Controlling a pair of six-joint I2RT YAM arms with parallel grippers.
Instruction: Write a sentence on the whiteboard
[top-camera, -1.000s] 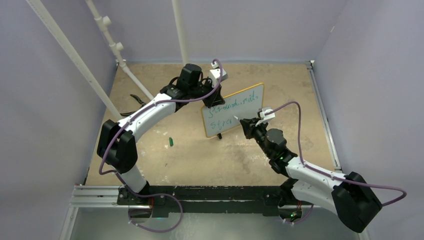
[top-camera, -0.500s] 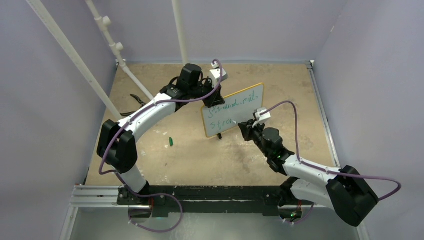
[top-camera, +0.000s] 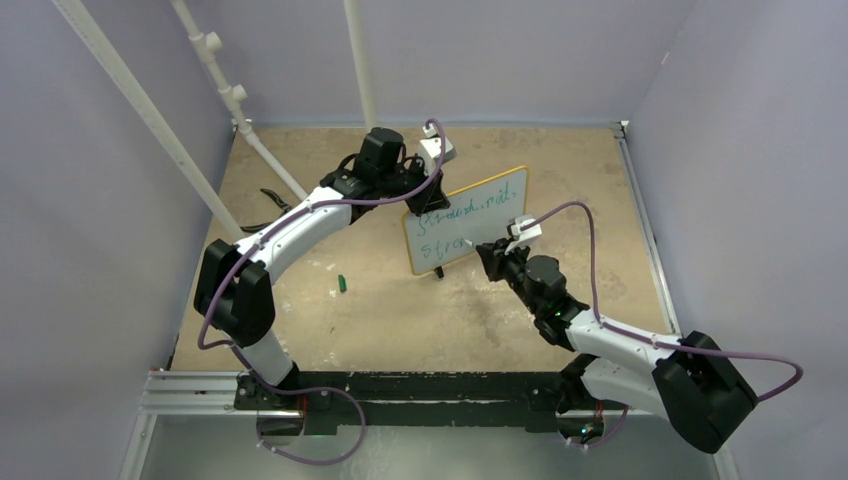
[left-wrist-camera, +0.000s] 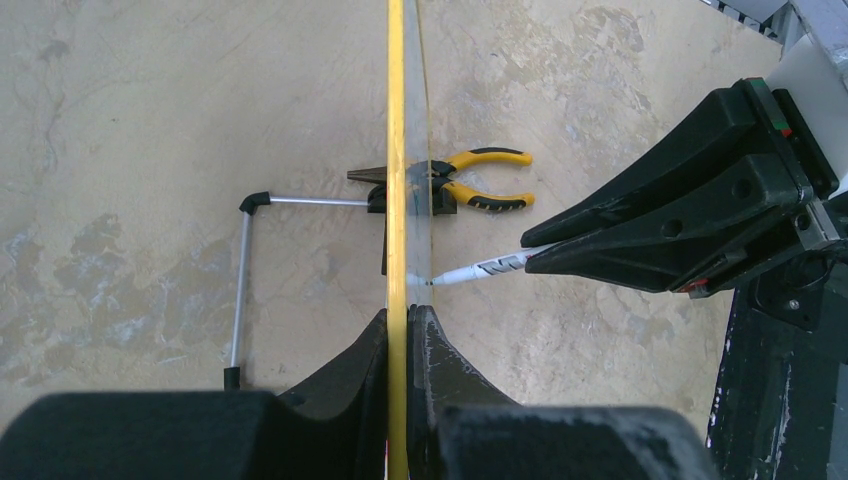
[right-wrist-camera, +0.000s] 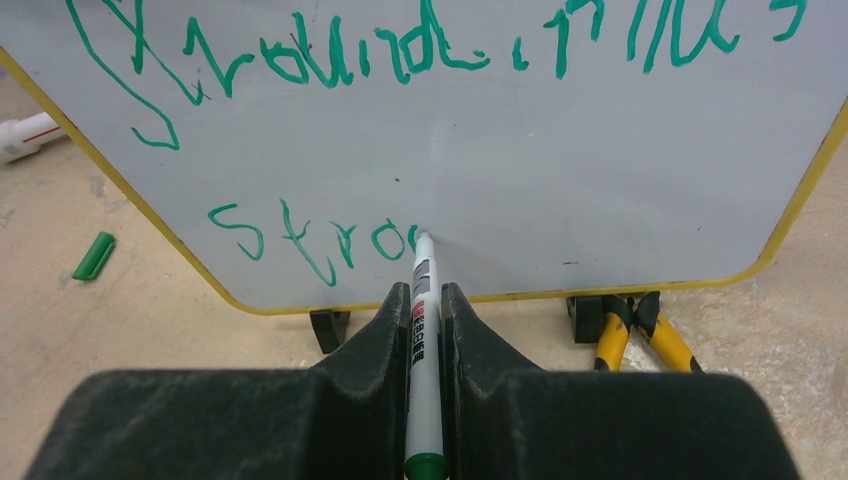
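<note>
The whiteboard (top-camera: 480, 215) stands upright mid-table on black feet (right-wrist-camera: 330, 325), its frame yellow. My left gripper (left-wrist-camera: 400, 315) is shut on its yellow top edge (left-wrist-camera: 397, 150) at the board's left end. The sentence (right-wrist-camera: 400, 50) is in green: one full upper line and a short lower line (right-wrist-camera: 310, 240). My right gripper (right-wrist-camera: 425, 290) is shut on a white marker (right-wrist-camera: 422, 300) with a green end. The marker's tip touches the board at the end of the lower line. In the left wrist view the marker (left-wrist-camera: 490, 267) meets the board's face from the right.
A green marker cap (top-camera: 341, 284) lies on the table left of the board. Yellow-handled pliers (right-wrist-camera: 640, 335) lie under the board near its right foot. A thin bent metal rod (left-wrist-camera: 243, 280) lies behind it. White pipes (top-camera: 225, 90) lean at the back left.
My right arm has moved down a little with the marker, and is still moving slowly. The left arm and the board have not moved.
</note>
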